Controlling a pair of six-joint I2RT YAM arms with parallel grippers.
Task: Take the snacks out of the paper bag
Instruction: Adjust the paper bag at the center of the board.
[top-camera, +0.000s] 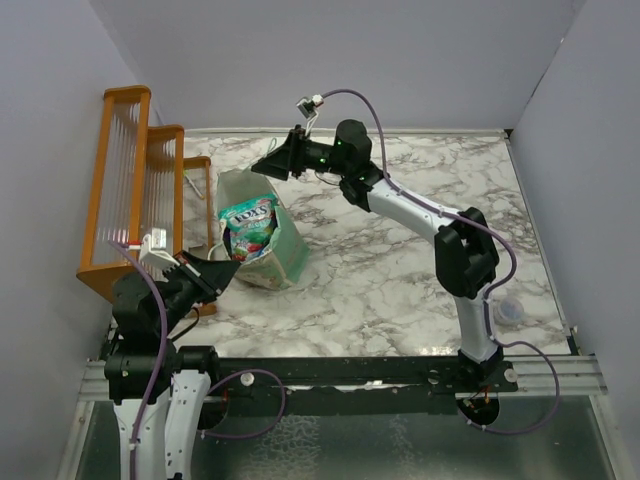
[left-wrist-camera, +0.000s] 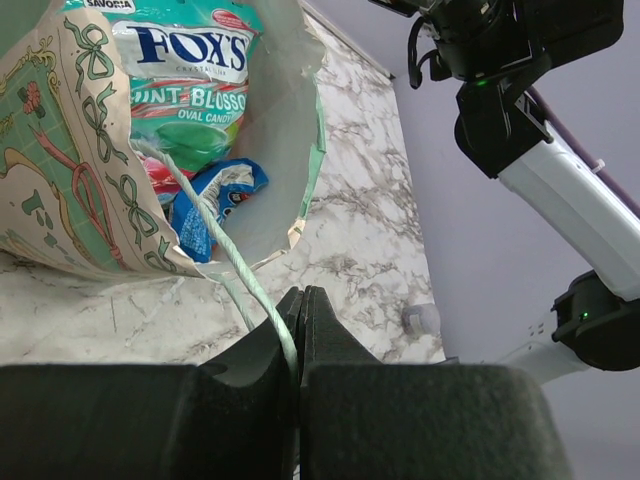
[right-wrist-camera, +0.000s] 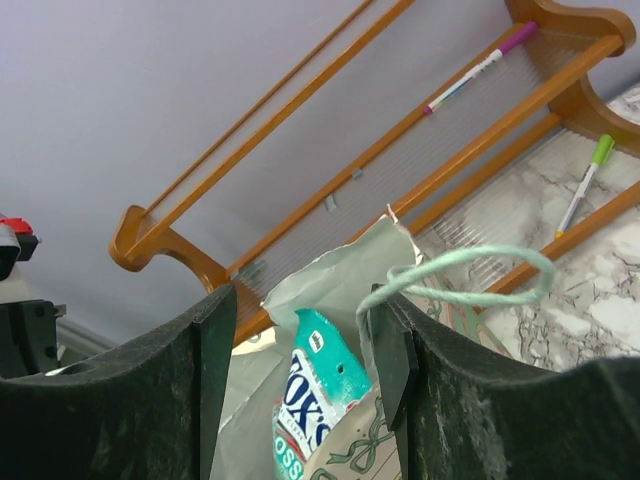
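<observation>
The left gripper (left-wrist-camera: 300, 300) lies nearest, its jaws closed on a thin pale-green string handle (left-wrist-camera: 232, 262). Well apart, at the right edge of the marble table (top-camera: 400, 270), a small translucent disc (top-camera: 510, 310) is seen beside the right arm.

Just beyond the left gripper, the paper bag (top-camera: 290, 255) is leaned on the table at the left, its open mouth turned toward that gripper. The mint-green paper is creased, and the cream front panel is printed with bows.

The snacks (top-camera: 250, 228) are seen against the white lining. A teal Fox's packet (left-wrist-camera: 190, 60) fills the mouth, with a blue packet (left-wrist-camera: 215, 195) and a pink-red packet (left-wrist-camera: 160, 178) below it.

An orange wooden rack (top-camera: 130, 180) is set just beside the bag along the left wall, with two pens (right-wrist-camera: 480, 65) seen at it. Over the bag's far rim the right gripper (top-camera: 272, 163) is held with jaws apart. A second handle loop (right-wrist-camera: 470, 270) is seen beside one of them. Whether the jaws touch the loop or the rim cannot be told.
</observation>
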